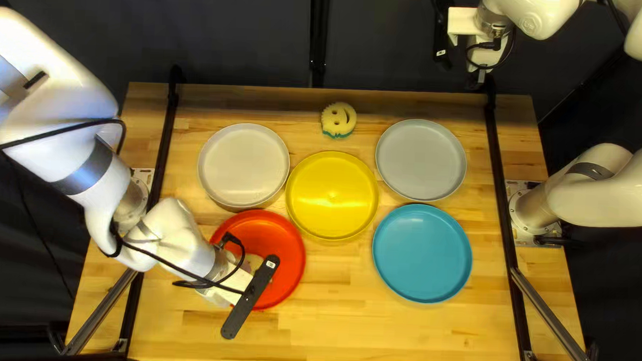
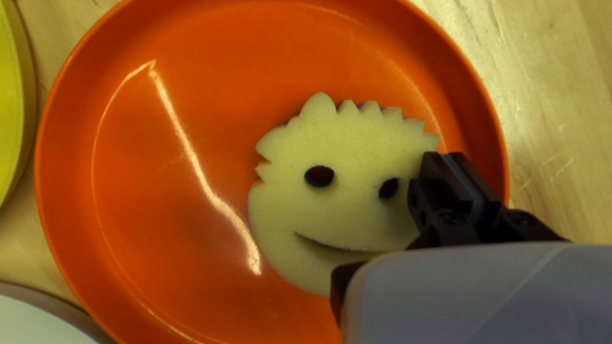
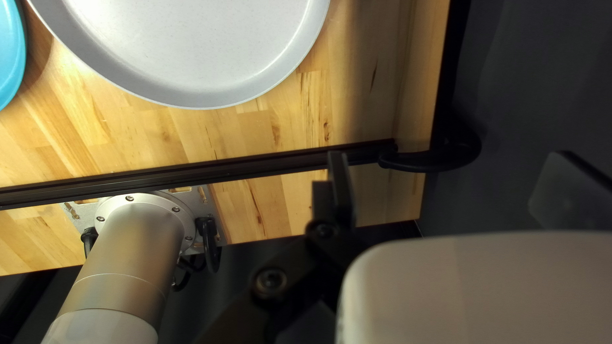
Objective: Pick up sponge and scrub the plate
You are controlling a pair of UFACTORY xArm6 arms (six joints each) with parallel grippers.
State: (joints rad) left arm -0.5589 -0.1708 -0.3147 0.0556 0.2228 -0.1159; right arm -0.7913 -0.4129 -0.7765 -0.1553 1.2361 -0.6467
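In the top left view, my left gripper [image 1: 236, 283] is low over the red plate [image 1: 287, 255], its fingertips hidden. A smiley sponge [image 2: 338, 146] lies face up on the red plate [image 2: 159, 191] in the left wrist view. There, my left gripper [image 2: 451, 159] has its fingers close together, shut on the sponge's side edge. My right gripper [image 1: 481, 79] hangs raised beyond the table's far edge. In the right wrist view, my right gripper [image 3: 338, 185] is open and holds nothing visible; its second finger is hidden.
Another smiley sponge [image 1: 338, 119] lies near the table's far edge. Around the red plate are a white plate [image 1: 244, 164] and a yellow plate [image 1: 332, 195]. Farther right are a grey plate [image 1: 421, 159] and a blue plate [image 1: 422, 253]. Black rails [image 1: 504, 203] border the work area.
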